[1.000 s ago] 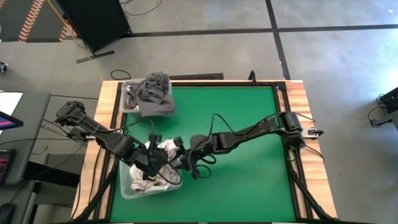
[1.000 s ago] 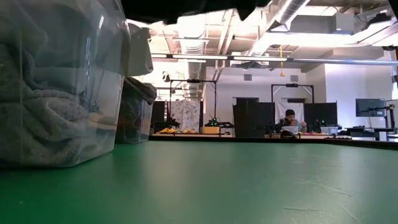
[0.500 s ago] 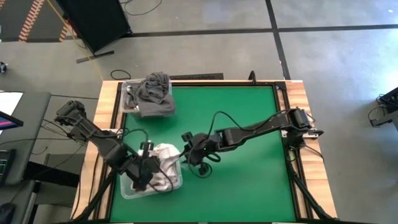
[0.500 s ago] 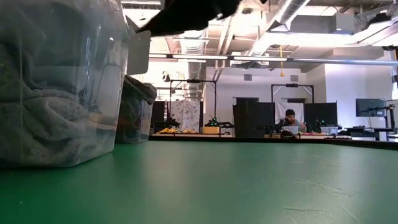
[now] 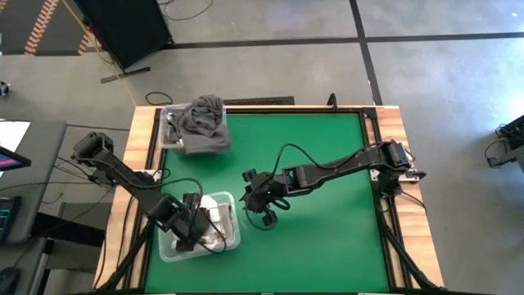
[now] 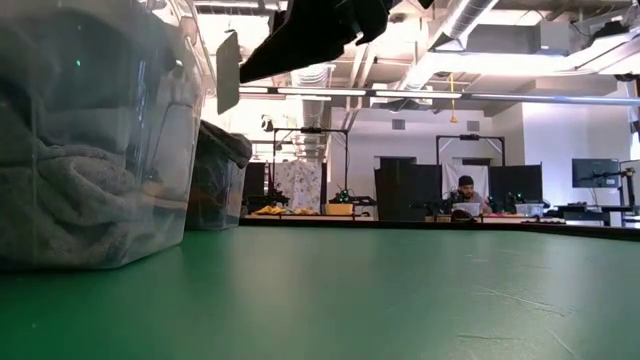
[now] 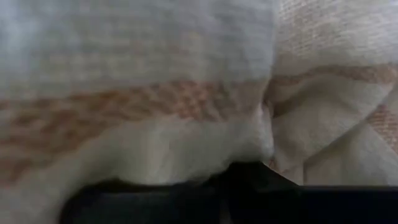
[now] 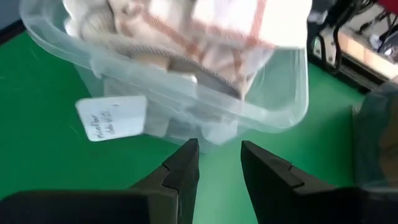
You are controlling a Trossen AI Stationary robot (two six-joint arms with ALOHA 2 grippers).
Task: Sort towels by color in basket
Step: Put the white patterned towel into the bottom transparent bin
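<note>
A clear plastic bin [image 5: 233,238] at the near left holds white towels with rust stripes [image 5: 217,215]. My left gripper [image 5: 196,233] reaches down into this bin, shut, its tips sunk in the white cloth [image 7: 186,143]. My right gripper [image 5: 250,182] hovers open just right of the bin, with nothing between its fingers [image 8: 217,168]. It faces the bin's clear wall [image 8: 186,106] and its paper label [image 8: 112,118]. A second clear bin [image 5: 172,135] at the far left holds dark grey towels [image 5: 203,121], heaped above its rim. My left gripper comes at the white striped towel [image 7: 205,118] from above, pointing steeply down, with its shut fingertips [image 7: 249,177] against the cloth in the bin. The cloth hides the tips, so whether any of it is caught between them cannot be told.
Right of the two bins lies the green mat [image 5: 327,221], bordered by the wooden table edge [image 5: 401,205]. In the low view the near bin [image 6: 90,150] fills the left side, with the far bin [image 6: 220,175] behind it. A person sits far off in the room [image 6: 467,195].
My left gripper has sunk into the near bin, turning as it went. The white towel that bulged above the rim now lies lower inside. My right gripper has drawn back from the bin's right rim toward the far side and tipped more level.
</note>
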